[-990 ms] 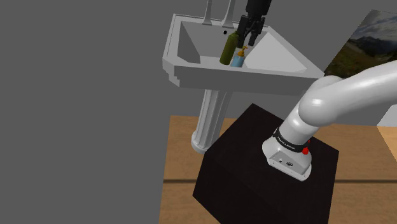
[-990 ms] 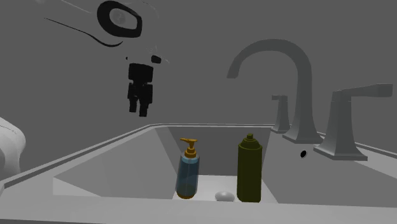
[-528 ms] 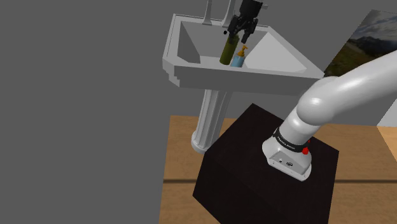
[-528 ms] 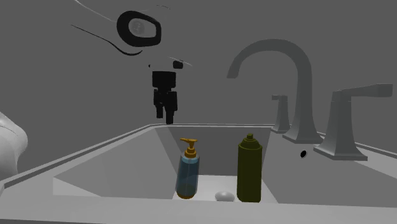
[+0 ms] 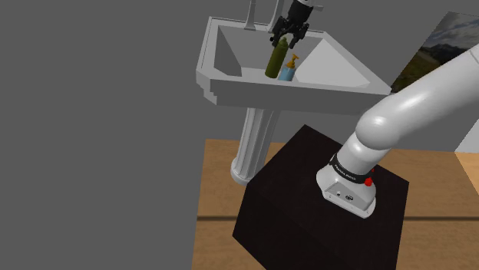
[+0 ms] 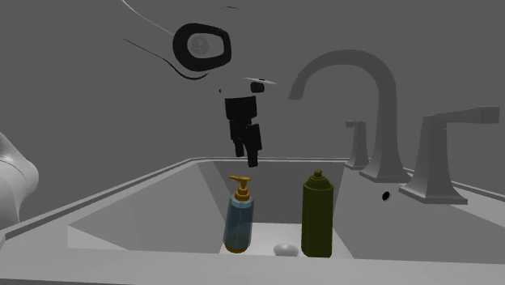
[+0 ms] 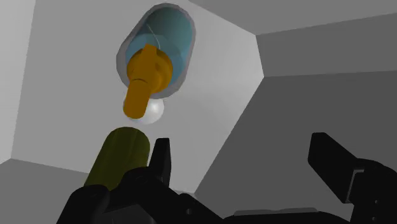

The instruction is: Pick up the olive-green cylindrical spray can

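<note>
Here is the all-black two-finger gripper, jaws spread wide and empty, hanging above the basin of the grey pedestal sink. The olive-green cylindrical spray can stands upright on the basin floor, close to the tall grey arched faucet.

And there is the trouble. In the wrist view the can is not between the fingers at all. It sits just outside one of them, its lower body beside that finger. A straight descent from here would likely land that finger on the can's cap or scrape down its side, and a tall, narrow can like this one would tip easily.

Then there is the neighbour, a translucent blue soap dispenser with an orange pump, standing near the can with the small pale drain stopper between them. Wide jaws in that tight cluster could nudge the dispenser over too.

The can itself is a smooth, matte olive body with straight sides, rounded shoulders and a small darker nozzle cap. It looks rigid and easy to clamp once the gripper is centred over it.
</note>
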`<state>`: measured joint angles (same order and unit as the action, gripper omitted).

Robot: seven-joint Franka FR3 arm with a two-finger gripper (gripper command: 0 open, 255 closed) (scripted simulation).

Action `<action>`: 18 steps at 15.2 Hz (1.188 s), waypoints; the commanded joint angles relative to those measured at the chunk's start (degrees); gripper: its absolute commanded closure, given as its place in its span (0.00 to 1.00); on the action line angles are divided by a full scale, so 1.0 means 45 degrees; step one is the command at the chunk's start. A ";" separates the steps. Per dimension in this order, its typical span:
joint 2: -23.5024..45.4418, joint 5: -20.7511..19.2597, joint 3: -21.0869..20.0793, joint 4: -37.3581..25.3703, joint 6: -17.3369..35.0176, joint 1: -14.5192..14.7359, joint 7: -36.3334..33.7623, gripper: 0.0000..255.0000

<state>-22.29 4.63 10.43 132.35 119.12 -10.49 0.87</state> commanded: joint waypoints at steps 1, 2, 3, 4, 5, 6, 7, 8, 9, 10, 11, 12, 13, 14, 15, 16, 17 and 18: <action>0.0681 0.0169 0.0270 -0.0338 0.0749 -0.0137 0.0009 0.00; 0.0959 0.0265 0.0414 -0.0490 0.1061 -0.0211 0.0034 0.00; 0.1239 0.0375 0.0559 -0.0649 0.1364 -0.0282 0.0066 0.00; 0.1520 0.0499 0.0705 -0.0815 0.1658 -0.0351 0.0104 0.00; 0.1802 0.0641 0.0840 -0.0989 0.1943 -0.0429 0.0152 0.00; 0.2086 0.0796 0.0982 -0.1169 0.2219 -0.0498 0.0206 0.00; 0.2370 0.0966 0.1126 -0.1356 0.2486 -0.0565 0.0267 0.00; 0.2655 0.1152 0.1266 -0.1550 0.2743 -0.0632 0.0336 0.00; 0.2942 0.1357 0.1399 -0.1750 0.2990 -0.0706 0.0415 0.00; 0.3230 0.1579 0.1526 -0.1958 0.3226 -0.0786 0.0502 0.00; 0.3520 0.1817 0.1646 -0.2172 0.3452 -0.0873 0.0597 0.00; 0.3810 0.2071 0.1762 -0.2392 0.3668 -0.0961 0.0700 0.00; 0.3823 0.2083 0.1759 -0.2403 0.3676 -0.0974 0.0705 0.00; 0.3880 0.2148 0.1767 -0.2291 0.3835 -0.0964 0.0774 0.00; 0.3940 0.2217 0.1772 -0.2183 0.3993 -0.0956 0.0845 0.00; 0.4003 0.2289 0.1778 -0.2077 0.4151 -0.0948 0.0919 0.00; 0.4069 0.2365 0.1783 -0.1975 0.4308 -0.0940 0.0995 0.00; 0.4137 0.2444 0.1788 -0.1875 0.4465 -0.0931 0.1074 0.00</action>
<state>-4.06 15.30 18.49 123.59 138.38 -14.75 5.48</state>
